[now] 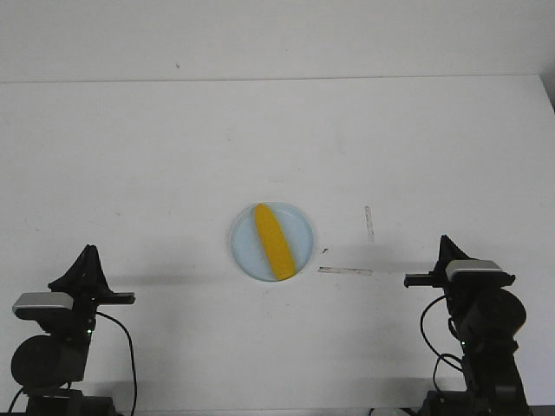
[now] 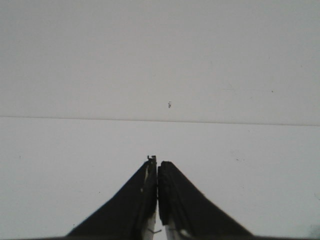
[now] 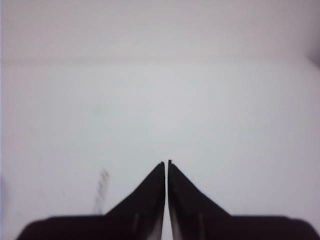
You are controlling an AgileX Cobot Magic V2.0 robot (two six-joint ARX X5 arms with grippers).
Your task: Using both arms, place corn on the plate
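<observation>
already, by the look of it, the placing step is done. left gripper (image 1: 87, 251) sits near the worktop's (image 1: 156, 156) near left corner, fingers pressed together on nothing. mid-worktop, toward the near edge, corn (image 1: 272, 241) lies slantwise on plate (image 1: 299, 227). right gripper (image 1: 447, 241), near the near right corner, is likewise closed and empty. no further move seems needed.

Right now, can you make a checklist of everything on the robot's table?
Surface: white table, some faint marks.
Job's things: corn lies on the blue plate, slanted.
Clutter: two strips of tape beside the plate, toward the right arm.
Grippers: left gripper shut, empty; right gripper shut, empty; both pulled back near their bases.
Cables: black cables by each arm's base.
Surroundings: plain white wall behind.
</observation>
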